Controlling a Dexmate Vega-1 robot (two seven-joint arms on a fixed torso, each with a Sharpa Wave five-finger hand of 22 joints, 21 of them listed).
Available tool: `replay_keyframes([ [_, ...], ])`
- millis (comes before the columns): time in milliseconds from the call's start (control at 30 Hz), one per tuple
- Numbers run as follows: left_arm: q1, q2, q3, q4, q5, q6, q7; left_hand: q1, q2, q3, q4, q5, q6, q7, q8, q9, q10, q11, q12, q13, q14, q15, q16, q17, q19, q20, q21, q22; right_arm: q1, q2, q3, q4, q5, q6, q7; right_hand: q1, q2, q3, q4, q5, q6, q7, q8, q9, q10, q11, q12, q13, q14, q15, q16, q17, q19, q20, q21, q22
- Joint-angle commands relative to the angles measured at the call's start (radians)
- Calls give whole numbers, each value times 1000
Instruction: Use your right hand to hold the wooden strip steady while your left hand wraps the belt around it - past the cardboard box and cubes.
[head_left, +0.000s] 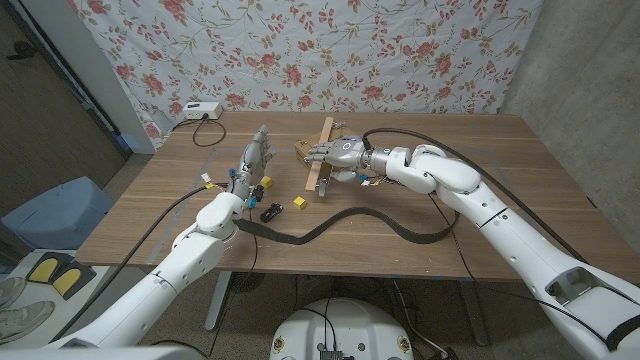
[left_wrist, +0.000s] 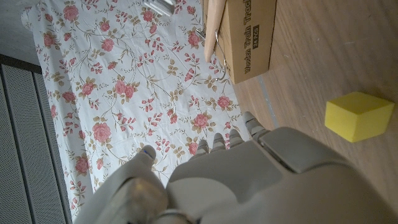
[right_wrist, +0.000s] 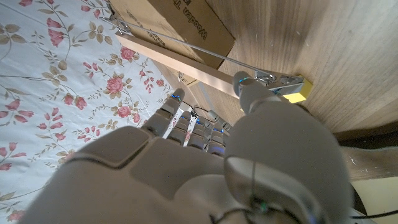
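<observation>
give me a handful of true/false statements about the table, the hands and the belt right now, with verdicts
1. The right hand is at the wooden strip. True.
2. The left hand grips the belt. False: it holds nothing, fingers raised; the belt lies loose on the table.
3. A yellow cube sits on the table. True.
4. The belt is wrapped around the strip. False: it lies nearer the front edge, apart from the strip.
5. A white device sits at the far left corner. True.

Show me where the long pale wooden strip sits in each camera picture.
Head view: long pale wooden strip mid-table, running under the right hand.
Left wrist view: against the patterned cloth, beside the box.
Right wrist view: crossing just beyond the fingers.
Shared landmark: brown cardboard box beside the strip.
</observation>
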Motion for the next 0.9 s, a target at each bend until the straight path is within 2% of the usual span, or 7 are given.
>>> replay_keyframes([
  [33, 20, 4, -7, -17, -4, 0, 18, -6, 12, -1, 5, 8, -105, -9, -1, 1, -106, 6, 0, 5, -80, 5, -4, 3, -3, 10, -6, 2, 52, 31, -39, 83, -80, 23, 11, 18, -9, 3, 5, 6, -10, -16, 1, 3, -7, -8, -5, 2, -13, -38, -6, 2, 0, 1, -3, 2],
  [67, 21, 4, -7, -17, -4, -1, 19, -6, 12, -1, 5, 8, -104, -10, -1, 1, -107, 6, -1, 5, -80, 5, -4, 3, -3, 9, -6, 2, 56, 33, -43, 90, -88, 22, 13, 20, -10, 2, 6, 6, -11, -17, 1, 3, -8, -7, -6, 2, -15, -39, -7, 2, -1, 2, -4, 2],
  [133, 22, 4, -7, -16, -5, -2, 18, -6, 12, -2, 5, 8, -105, -10, -1, 1, -106, 5, 0, 5, -80, 5, -4, 3, -2, 9, -7, 2, 62, 33, -56, 102, -127, 14, -10, 43, -7, 6, 9, 11, -14, -52, 0, 3, -15, -16, -6, 3, -20, -43, -6, 3, -5, -1, -6, 3],
  [267, 22, 1, -8, -15, -10, -3, 18, -7, 12, -2, 6, 9, -104, -12, -1, 1, -106, 1, -1, 5, -76, 4, -2, 3, 0, 9, -8, 2, 76, 40, -72, 121, -164, 8, -8, 97, 2, 15, 8, 19, -27, -84, -4, 4, -35, -37, -10, 3, -31, -51, -5, 5, -11, -11, -8, 3],
  [333, 23, 0, -9, -14, -10, -5, 19, -7, 12, -3, 6, 9, -105, -11, -2, 1, -106, 4, -1, 5, -73, 4, -2, 3, 0, 9, -8, 3, 81, 44, -77, 127, -171, 8, 5, 111, -11, 1, 16, 19, -48, -85, -9, 4, -69, -34, -16, 4, -52, -43, -9, 5, -27, -6, -13, 4],
  [500, 22, -4, -10, -9, -16, -6, 17, -7, 12, -3, 7, 9, -104, -11, -1, 1, -104, 5, -1, 5, -72, 4, -2, 3, 2, 10, -10, 3, 97, 47, -90, 150, -168, 36, 12, 102, -26, -21, 27, 18, -76, -86, -14, 5, -99, -41, -17, 4, -66, -34, -8, 6, -43, 5, -16, 4],
  [900, 19, -12, -13, 5, -23, -12, 13, -8, 13, -4, 7, 9, -103, -12, -2, 1, -101, 2, -1, 5, -70, 4, -2, 3, 4, 11, -12, 3, 126, 60, -124, 214, -177, 82, -6, 105, -21, -30, 32, 22, -85, -86, -12, 6, -120, -50, -17, 5, -74, -37, -7, 8, -49, 1, -15, 5],
])
